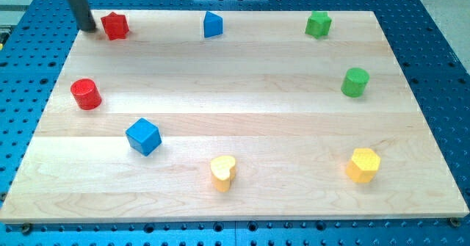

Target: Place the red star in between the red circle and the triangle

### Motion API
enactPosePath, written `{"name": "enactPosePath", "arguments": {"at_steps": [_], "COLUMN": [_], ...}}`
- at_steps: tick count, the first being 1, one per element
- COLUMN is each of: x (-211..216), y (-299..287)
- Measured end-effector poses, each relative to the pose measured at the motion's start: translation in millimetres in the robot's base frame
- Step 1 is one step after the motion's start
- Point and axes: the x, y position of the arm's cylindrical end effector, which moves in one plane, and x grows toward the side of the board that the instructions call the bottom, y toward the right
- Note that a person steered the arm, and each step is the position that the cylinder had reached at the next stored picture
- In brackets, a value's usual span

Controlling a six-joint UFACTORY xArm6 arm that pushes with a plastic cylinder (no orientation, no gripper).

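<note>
The red star (114,26) lies near the board's top left corner. My tip (88,29) rests just to the star's left, close to it or touching it. The red circle (86,94) stands lower on the view's left side. The blue triangle (212,24) sits at the top, right of the star.
A blue cube (142,136) lies at lower left. A yellow heart (222,172) and a yellow hexagon (363,164) sit near the bottom. A green star (318,24) and a green circle (355,82) are on the right. The wooden board (242,92) rests on a blue perforated table.
</note>
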Motion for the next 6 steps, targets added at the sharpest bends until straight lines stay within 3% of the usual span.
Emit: {"name": "enactPosePath", "arguments": {"at_steps": [1,2,4,6], "x": [0.0,-22.4,45.5,73.6], "y": [33.0,28.4,82.7,95.8]}}
